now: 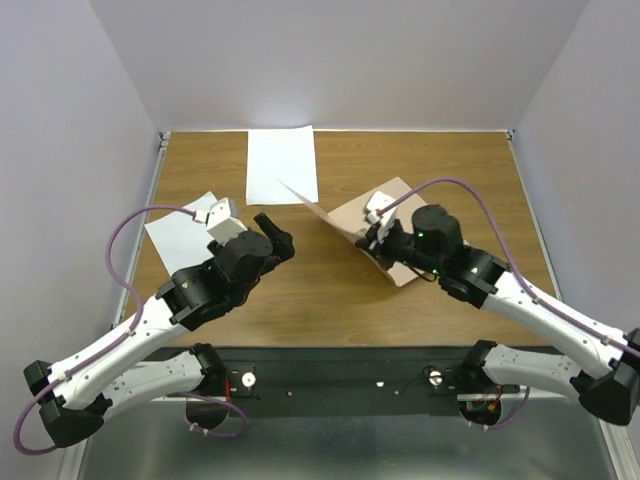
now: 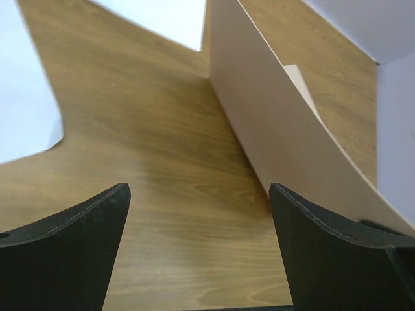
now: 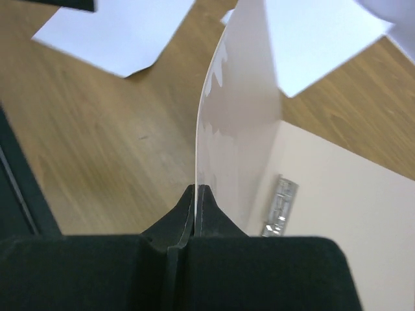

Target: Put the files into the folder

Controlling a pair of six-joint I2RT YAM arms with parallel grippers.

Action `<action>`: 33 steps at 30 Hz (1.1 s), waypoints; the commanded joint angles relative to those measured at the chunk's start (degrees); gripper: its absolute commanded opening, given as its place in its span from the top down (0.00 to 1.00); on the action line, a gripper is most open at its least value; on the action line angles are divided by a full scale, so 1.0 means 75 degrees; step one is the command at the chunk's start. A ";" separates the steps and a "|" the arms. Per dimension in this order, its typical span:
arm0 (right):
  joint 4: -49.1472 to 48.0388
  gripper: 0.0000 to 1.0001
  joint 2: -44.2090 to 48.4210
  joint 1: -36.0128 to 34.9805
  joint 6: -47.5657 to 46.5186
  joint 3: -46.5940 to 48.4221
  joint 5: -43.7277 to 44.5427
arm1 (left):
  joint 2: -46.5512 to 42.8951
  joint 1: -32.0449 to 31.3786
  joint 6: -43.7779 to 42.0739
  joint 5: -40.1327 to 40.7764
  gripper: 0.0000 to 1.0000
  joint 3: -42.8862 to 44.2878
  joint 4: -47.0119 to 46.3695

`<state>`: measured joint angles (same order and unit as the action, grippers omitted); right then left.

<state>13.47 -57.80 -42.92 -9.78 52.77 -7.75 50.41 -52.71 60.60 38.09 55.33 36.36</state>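
Observation:
The tan folder (image 1: 350, 215) lies right of centre with one leaf raised on edge. My right gripper (image 1: 372, 245) is shut on that raised leaf; in the right wrist view its jaws (image 3: 196, 194) pinch the glossy pale leaf (image 3: 237, 129), with the metal clip strip (image 3: 279, 207) on the flat leaf beside it. One white sheet (image 1: 282, 165) lies at the back centre, the other (image 1: 180, 232) at the left, partly under my left arm. My left gripper (image 1: 278, 238) is open and empty just left of the raised leaf (image 2: 279, 123), above bare wood (image 2: 198, 220).
The wooden table (image 1: 330, 290) is walled by grey panels at the back and both sides. A black base strip (image 1: 340, 375) runs along the near edge. In the left wrist view the two sheets show at the left (image 2: 23, 97) and at the top (image 2: 165, 16).

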 commanded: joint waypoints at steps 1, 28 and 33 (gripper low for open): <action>0.0524 0.99 -0.0823 -0.1353 -0.0455 0.0264 0.1325 | -0.0721 0.0055 0.2149 0.0559 0.03 -0.0545 0.1655; -0.0707 0.00 -0.2418 -0.3081 0.2062 0.1189 0.2824 | -0.1238 0.0067 0.2187 0.0981 0.02 -0.0918 0.1647; -0.0695 0.00 -0.2757 -0.1406 0.3260 0.1331 0.1609 | -0.0793 0.0614 0.1484 0.0489 0.02 -0.1412 0.0312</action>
<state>9.08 -75.57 -63.09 3.09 61.01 5.69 41.65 -52.10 76.73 43.40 48.03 48.80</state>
